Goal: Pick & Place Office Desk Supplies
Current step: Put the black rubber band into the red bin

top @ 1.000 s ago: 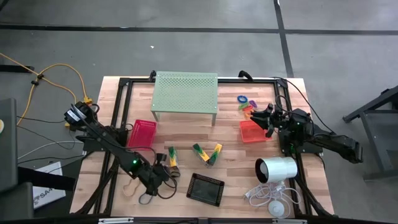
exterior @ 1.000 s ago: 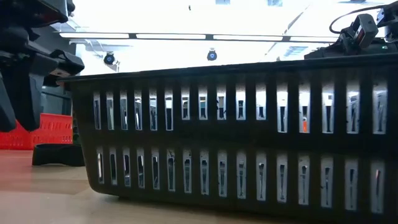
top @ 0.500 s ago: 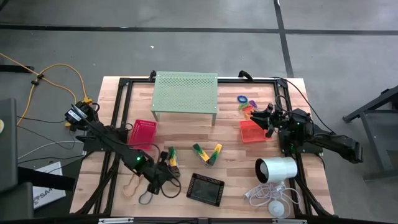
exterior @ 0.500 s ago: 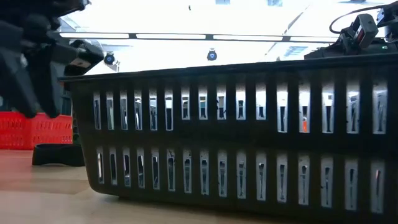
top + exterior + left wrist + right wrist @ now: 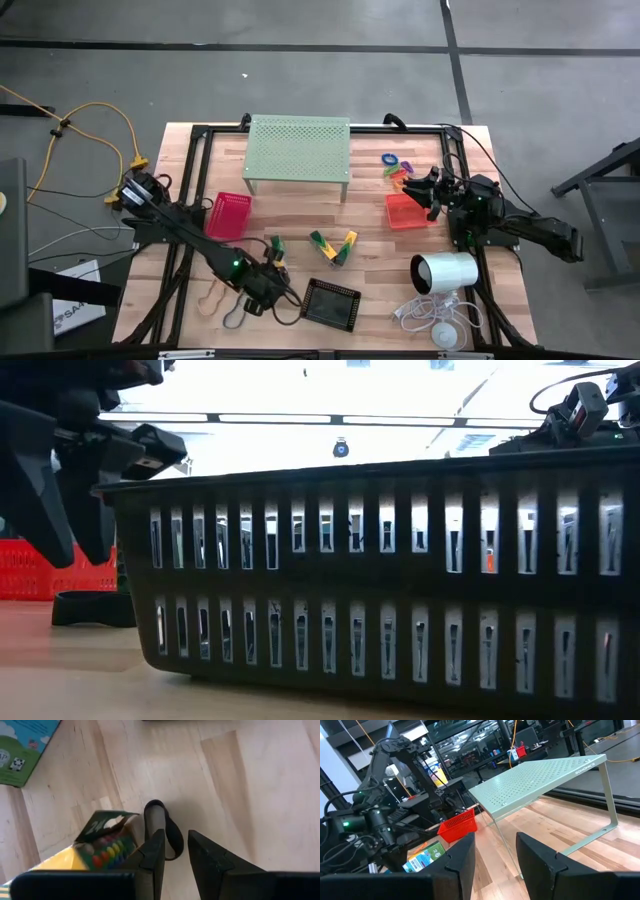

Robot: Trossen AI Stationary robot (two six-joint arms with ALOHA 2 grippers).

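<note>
My left gripper (image 5: 270,289) (image 5: 175,836) is low over the table's near left part, open by a narrow gap, beside the black mesh tray (image 5: 331,304) (image 5: 380,580). A yellow-and-green crayon-style box (image 5: 106,841) (image 5: 276,251) lies just outside one finger, and a black loop (image 5: 172,832) lies on the wood at that fingertip. Whether either touches the finger, I cannot tell. Two more yellow-green pieces (image 5: 332,246) lie mid-table. My right gripper (image 5: 412,186) (image 5: 495,840) hovers open above the orange tray (image 5: 403,212). The pink-red tray (image 5: 229,214) sits on the left, and the coloured rings (image 5: 395,166) at the far right.
The pale green perforated stand (image 5: 298,150) (image 5: 540,780) stands at the far middle. A white cylinder (image 5: 445,272) with its white cable (image 5: 430,315) lies near right. A pale wooden piece (image 5: 210,299) and a dark loop (image 5: 236,318) lie near left. Bare wood shows mid-table.
My left gripper has travelled toward the table's right slightly, nearing the black tray. My right arm has kept still, and nothing on the table has shifted.
</note>
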